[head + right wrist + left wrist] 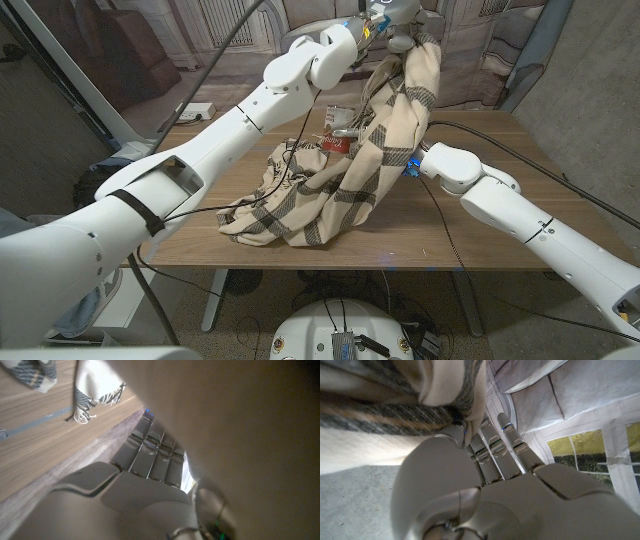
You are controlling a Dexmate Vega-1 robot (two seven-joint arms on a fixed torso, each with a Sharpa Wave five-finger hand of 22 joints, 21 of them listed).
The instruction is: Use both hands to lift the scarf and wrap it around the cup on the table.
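While the scarf (pixel 340 175) hangs this high from your left hand (pixel 388 22), bring that held end round the far side of the cup (pixel 338 130) in a slow arc rather than dropping it, so the cloth drapes against the cup instead of dragging it over; keep your right hand (pixel 413 163) steady enough that the loose folds do not sweep the cup sideways. The cup is below and a little to the near-left of your left hand, just beside the hanging cloth and partly hidden by it, so judge your clearance from the head view. Your left hand is raised well above the table (pixel 480 215) with its fingers (pixel 496 445) closed together on a bunched end of the scarf, the fabric pressed right against their tips. Your right hand sits low, tucked in against the scarf's side; its fingers (pixel 150 452) lie close together by the cloth, but I cannot tell whether they truly grip anything or merely press. The rest of the scarf lies heaped on the table to the left of your right hand.
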